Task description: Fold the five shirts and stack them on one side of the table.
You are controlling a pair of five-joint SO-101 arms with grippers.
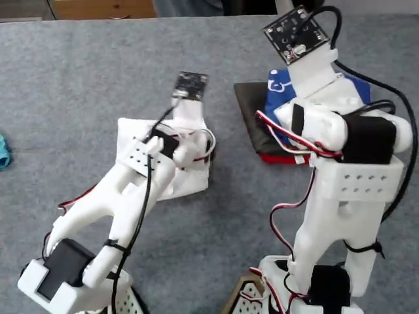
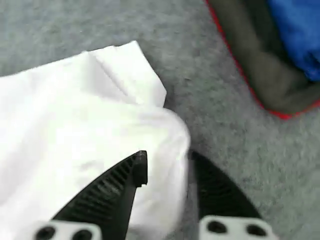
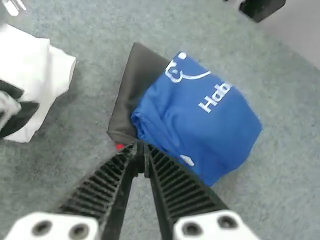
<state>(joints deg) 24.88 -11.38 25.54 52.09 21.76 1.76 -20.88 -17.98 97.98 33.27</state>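
The left gripper (image 2: 167, 160) is part way open around the thick folded edge of the white shirt (image 2: 75, 125), one finger on top of the cloth and the other at its outer side. The cloth shows in the gap between them, but it is not gripped. The gripper sits at the right edge of the bundle, the side facing the stack, which suits dragging or lifting the shirt across to it. The shirt lies folded on the grey table (image 1: 78, 78), left of centre.

The right gripper (image 3: 141, 149) is closed, with nothing seen between its fingers. It hangs over the near left corner of the stack, probably parked to keep out of the way.

The stack lies on the right side of the table: a blue shirt (image 3: 200, 125) on top, a dark shirt (image 3: 135, 85) below it and a red shirt (image 1: 281, 159) showing as a thin rim at the bottom. A strip of bare table separates it from the white shirt. The right arm over the stack could block the drop. A teal bit of cloth (image 1: 3, 152) lies at the far left edge, perhaps the last shirt
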